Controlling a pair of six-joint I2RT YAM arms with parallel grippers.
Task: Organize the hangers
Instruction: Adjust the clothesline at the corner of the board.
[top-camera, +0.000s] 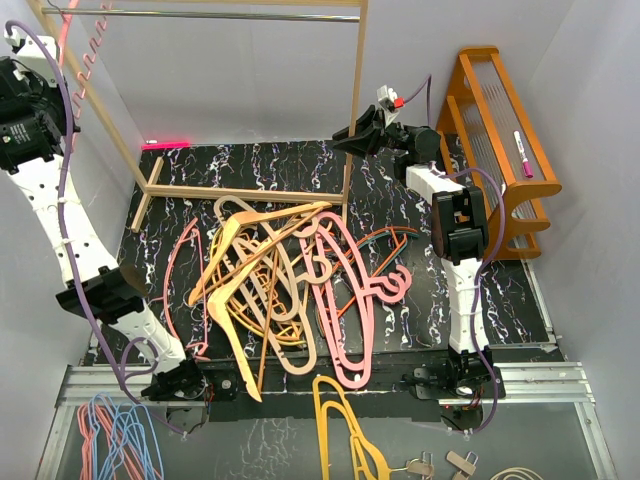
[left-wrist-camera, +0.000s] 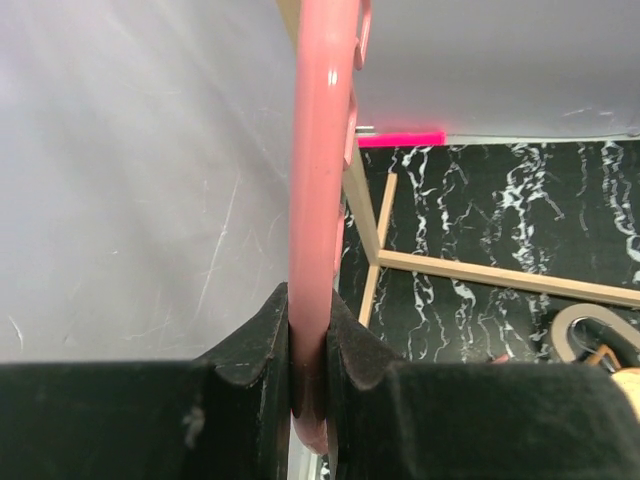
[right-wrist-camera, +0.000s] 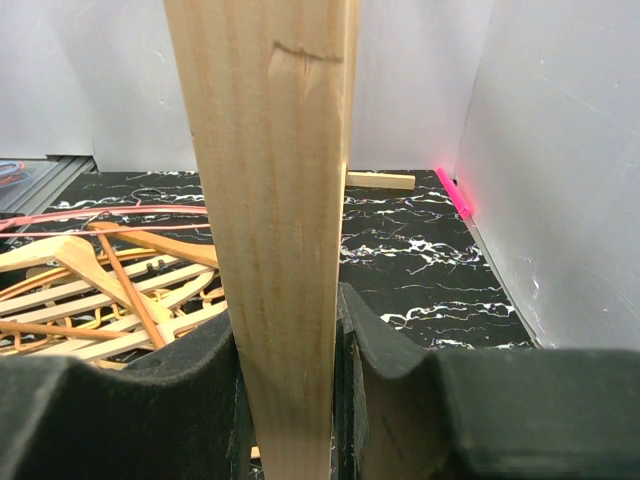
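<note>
A tangled heap of hangers (top-camera: 290, 290) in pink, tan, orange and salmon lies on the black marbled mat (top-camera: 420, 220). High at the far left, my left gripper (left-wrist-camera: 308, 330) is shut on a pink hanger (left-wrist-camera: 320, 150), which rises toward the metal rod (top-camera: 200, 14) of the wooden rack. That same pink hanger (top-camera: 84, 50) shows its wavy edge near the rack's left corner. My right gripper (right-wrist-camera: 290, 330) is shut on the rack's right upright post (right-wrist-camera: 270, 180), and in the top view the right gripper (top-camera: 352, 138) sits halfway up that post (top-camera: 357, 90).
An orange wooden shelf (top-camera: 500, 150) with a pink marker (top-camera: 522, 152) stands at the right. A mustard-yellow hanger (top-camera: 340, 420) lies past the mat's front edge, and a blue-and-pink bunch (top-camera: 115, 440) lies off its left corner. Pink tape (top-camera: 165, 145) marks the back left.
</note>
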